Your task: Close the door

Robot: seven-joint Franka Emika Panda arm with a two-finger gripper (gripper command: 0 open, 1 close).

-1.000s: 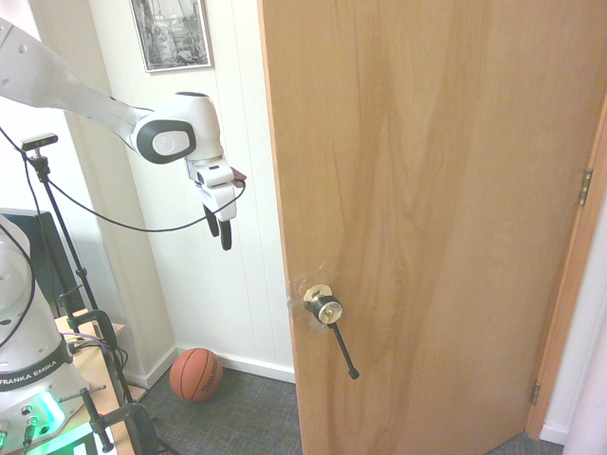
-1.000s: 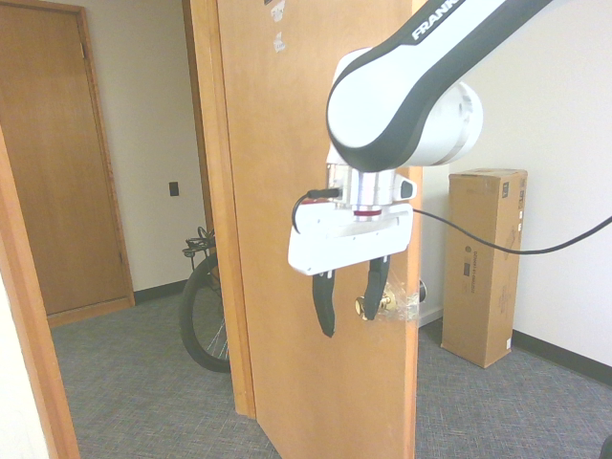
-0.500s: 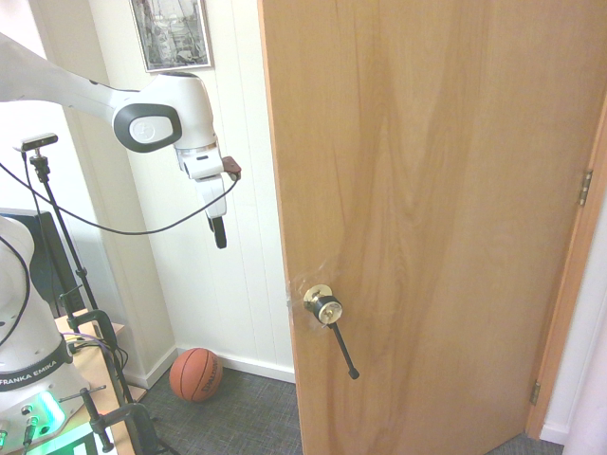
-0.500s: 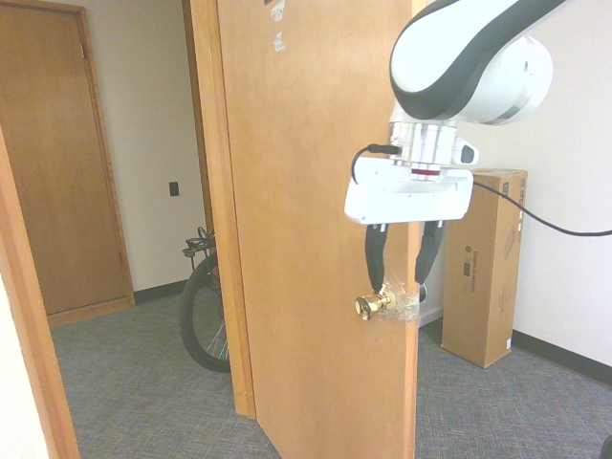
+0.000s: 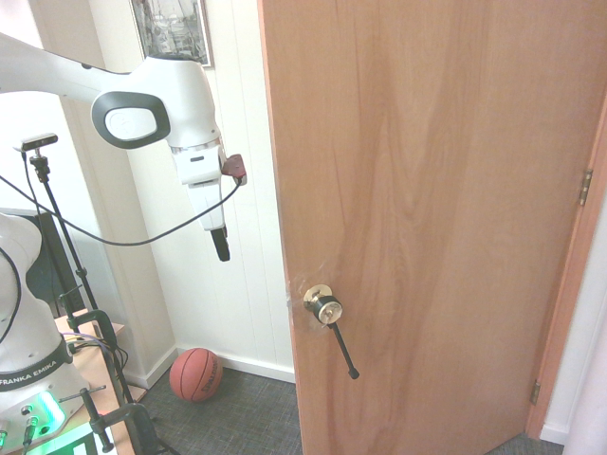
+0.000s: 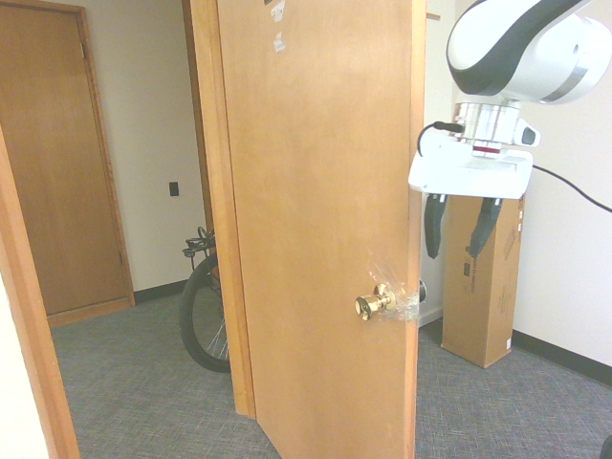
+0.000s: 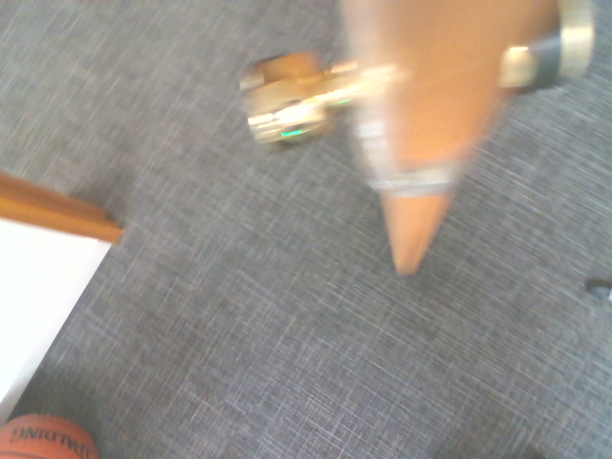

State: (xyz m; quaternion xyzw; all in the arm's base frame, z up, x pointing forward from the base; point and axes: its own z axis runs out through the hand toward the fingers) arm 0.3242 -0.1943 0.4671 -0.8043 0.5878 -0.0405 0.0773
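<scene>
The door (image 5: 427, 190) stands open, its hinges (image 5: 585, 188) on the right and its free edge on the left in the first exterior view. There the gripper (image 5: 222, 259) hangs left of that edge, higher than the knob (image 5: 323, 303), pointing down. In the second exterior view it is right of the door, in front of the tall box (image 6: 483, 287). Its fingers (image 6: 433, 227) are apart, with nothing between them.

A thin black rod (image 5: 344, 351) slants down from the knob across the door's face. The second exterior view shows another brass knob (image 6: 371, 305) on the opposite face, with clear tape (image 6: 404, 304) wrapped around the door's edge beside it. The wrist view shows the door's edge blurred, with a knob on each side.

The ball (image 5: 196, 374) lies on the floor (image 5: 251, 417) near the wall (image 5: 248, 294), left of the door in the first exterior view; a framed picture (image 5: 173, 27) hangs above. At left in the second exterior view are a bike wheel (image 6: 203, 320) and a second, closed door (image 6: 57, 172).
</scene>
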